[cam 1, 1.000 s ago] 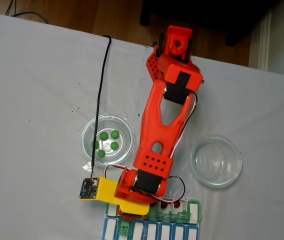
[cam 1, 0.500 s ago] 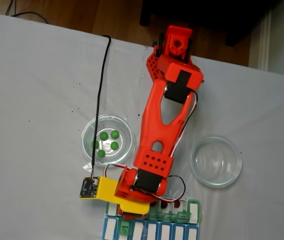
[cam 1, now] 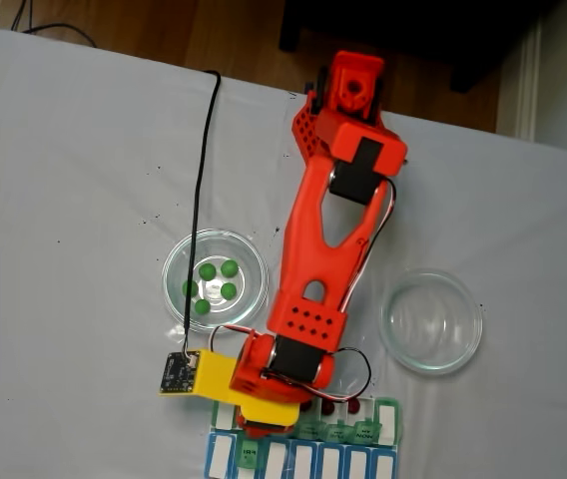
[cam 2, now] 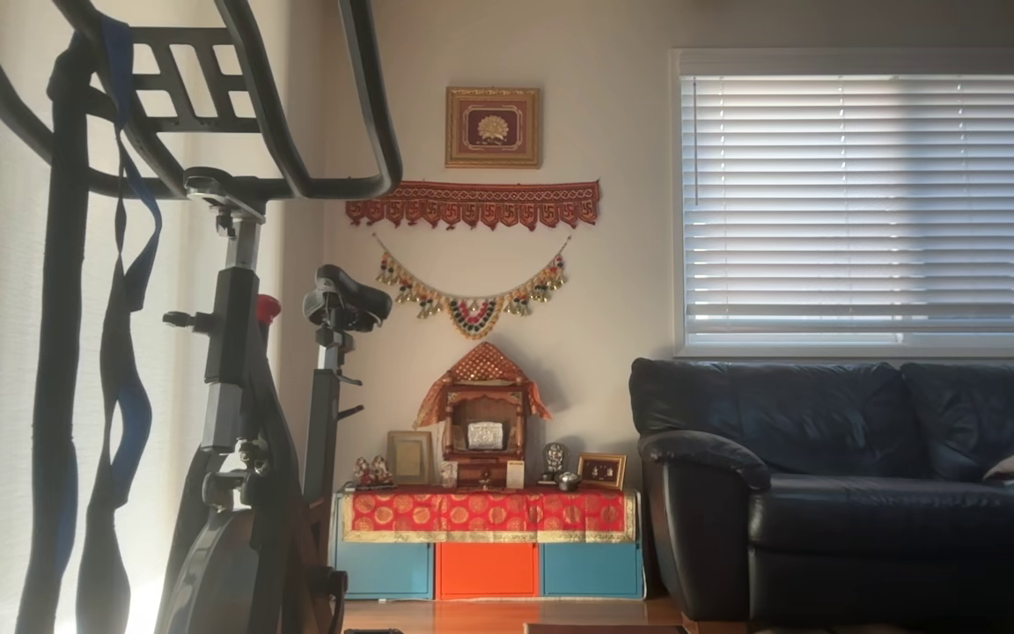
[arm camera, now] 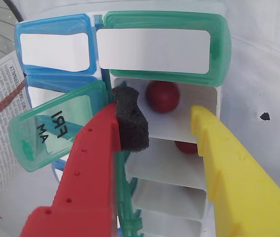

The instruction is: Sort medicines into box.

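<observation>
1. Medicines: five green pills (cam 1: 212, 282) in left clear dish (cam 1: 215, 277); three dark red pills (arm camera: 162, 96) visible inside open compartments of green box (arm camera: 169, 123).
2. Gripper (arm camera: 155, 123) directly above box, fingers spread wide, holding nothing.
3. One second clear dish (cam 1: 431, 321) at right.

In the fixed view, my gripper (cam 1: 264, 424) hangs over the box (cam 1: 348, 427) at 6 o'clock. The dish (cam 1: 215, 277) holding pills (cam 1: 228, 290) lies at 9 o'clock of my arm, another dish (cam 1: 431, 321) at 3 o'clock.
</observation>
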`<state>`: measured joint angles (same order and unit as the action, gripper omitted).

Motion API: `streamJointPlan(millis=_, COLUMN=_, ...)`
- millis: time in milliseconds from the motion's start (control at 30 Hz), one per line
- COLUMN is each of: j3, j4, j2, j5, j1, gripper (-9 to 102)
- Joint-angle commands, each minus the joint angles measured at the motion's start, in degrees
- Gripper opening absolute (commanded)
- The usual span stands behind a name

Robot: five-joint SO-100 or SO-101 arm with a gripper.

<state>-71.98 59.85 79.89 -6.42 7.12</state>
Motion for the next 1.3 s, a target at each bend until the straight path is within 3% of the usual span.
streamJointPlan(millis=0, j3=0.6, j4=0.5, j2=8.2, j5=-1.0, j1=-1.3, gripper=25)
streamJointPlan(millis=333, j3=2.6, j4=3.5, j2=8.3, j5=-1.5, j1=-1.1, gripper=20)
streamJointPlan(millis=433, j3=12.7, j4=12.8, j2=4.7, j5=-1.7, j1=0.1, gripper=5)
streamJointPlan(millis=567, j3=32.3, j4=29.9, j2=-4.8, j5=-6.5, j1=1.8, gripper=4)
streamJointPlan(millis=667, j3=54.1, j4=47.5, j2=-14.9, j5=-9.1, j1=3.5, gripper=4)
streamJointPlan(millis=700, j3=57.6, j4=49.5, j2=-15.9, j5=-8.7, j1=4.2, gripper=4)
streamJointPlan(millis=1100, j3=35.9, j4=49.2, j2=1.4, j5=-18.7, j1=12.0, gripper=2)
streamJointPlan(millis=1267, j3=20.0, j4=43.3, j2=5.1, j5=-20.8, j1=13.3, gripper=2)
